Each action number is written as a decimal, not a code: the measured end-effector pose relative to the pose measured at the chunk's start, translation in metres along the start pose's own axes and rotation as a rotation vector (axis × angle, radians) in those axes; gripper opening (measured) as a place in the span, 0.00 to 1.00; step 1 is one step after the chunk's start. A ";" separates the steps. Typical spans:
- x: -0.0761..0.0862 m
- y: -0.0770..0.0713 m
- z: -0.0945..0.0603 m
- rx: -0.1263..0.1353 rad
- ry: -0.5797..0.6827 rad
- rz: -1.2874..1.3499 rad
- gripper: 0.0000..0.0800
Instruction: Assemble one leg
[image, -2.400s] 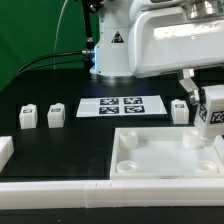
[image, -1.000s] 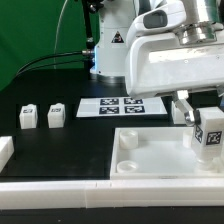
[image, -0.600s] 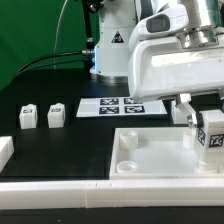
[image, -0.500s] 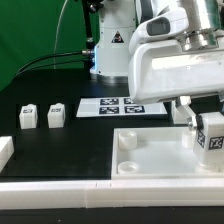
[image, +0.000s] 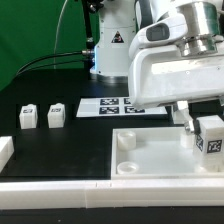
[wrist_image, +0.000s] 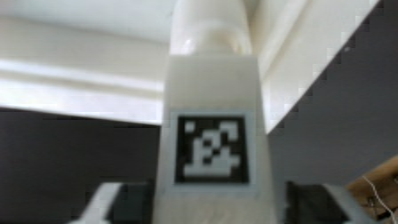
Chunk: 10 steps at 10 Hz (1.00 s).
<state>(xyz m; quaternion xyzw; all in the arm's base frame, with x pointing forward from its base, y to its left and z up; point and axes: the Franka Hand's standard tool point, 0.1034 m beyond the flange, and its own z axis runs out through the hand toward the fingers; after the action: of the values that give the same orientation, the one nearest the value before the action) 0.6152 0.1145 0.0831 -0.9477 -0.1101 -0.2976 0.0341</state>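
Two small white plastic blocks (image: 27, 117) (image: 56, 114) stand side by side on the black desk (image: 60, 140) at the exterior view's left. The flat white marker board (image: 122, 105) lies right of them, behind the large white square panel (image: 160, 160). The hand (image: 200, 128) holds the stubby white plastic leg (image: 210, 140) over the panel's right end.

Bare table (image: 80, 145) lies open between a loose leg (image: 56, 113) and the panel (image: 160, 165); a white rail (image: 60, 190) edges it on the camera side.

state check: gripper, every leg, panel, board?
gripper: shut on the held leg.
held leg: clamped, marker toward the exterior camera, at the panel's corner on the exterior view's right; seated or not, cannot tell.
first loose leg: standing free.
second loose leg: standing free beside it, not touching.
panel: lying flat, visible sockets empty.
marker board: flat, bare.
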 end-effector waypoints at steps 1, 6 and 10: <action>0.001 0.000 -0.001 0.000 0.000 0.000 0.60; 0.009 0.003 -0.006 -0.003 0.003 -0.006 0.81; 0.020 0.002 -0.009 0.004 -0.023 -0.009 0.81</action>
<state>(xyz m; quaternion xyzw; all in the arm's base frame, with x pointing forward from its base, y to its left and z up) 0.6261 0.1151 0.1020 -0.9505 -0.1152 -0.2866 0.0336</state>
